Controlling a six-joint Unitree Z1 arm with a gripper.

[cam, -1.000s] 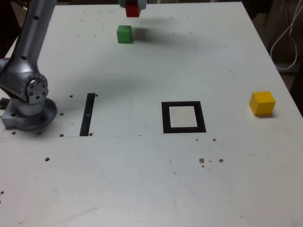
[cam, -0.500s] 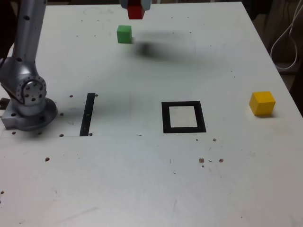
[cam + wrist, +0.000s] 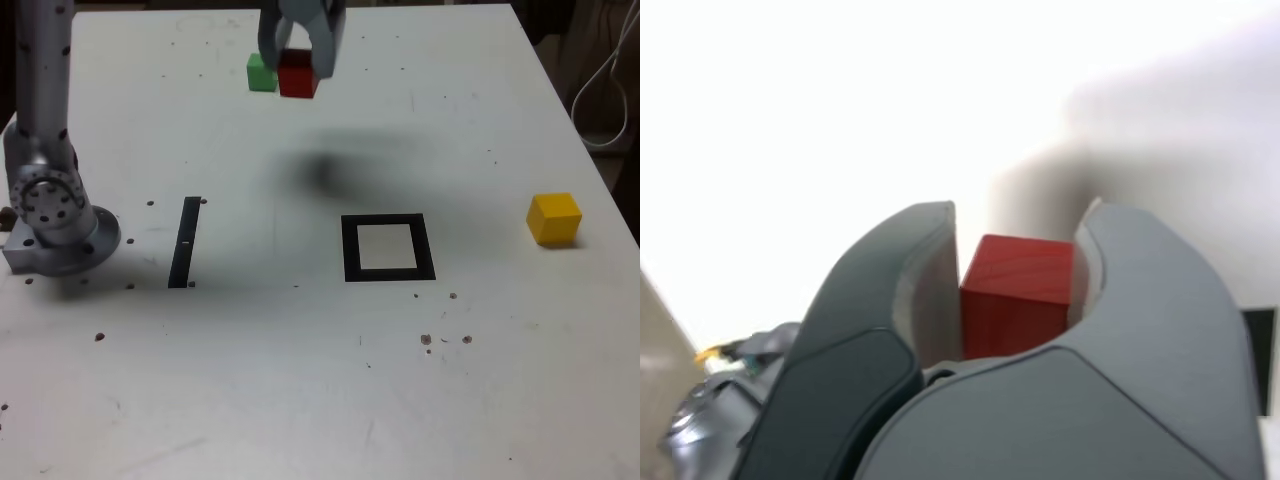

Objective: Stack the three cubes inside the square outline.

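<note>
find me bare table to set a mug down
Bare: the near stretch below the black square outline, and between it and the yellow cube. Crowded: by the green cube, where the hand hangs with the red cube.

red cube point(image 3: 298, 74) lifted, green cube point(image 3: 261, 73) and yellow cube point(image 3: 554, 219) on tabletop

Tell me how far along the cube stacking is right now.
Nothing is stacked yet: the square outline has no cube in it. In hand is the red cube, held above the table by the gripper. Left are placing it, then adding the green cube and yellow cube, both on the table outside the outline.
</note>
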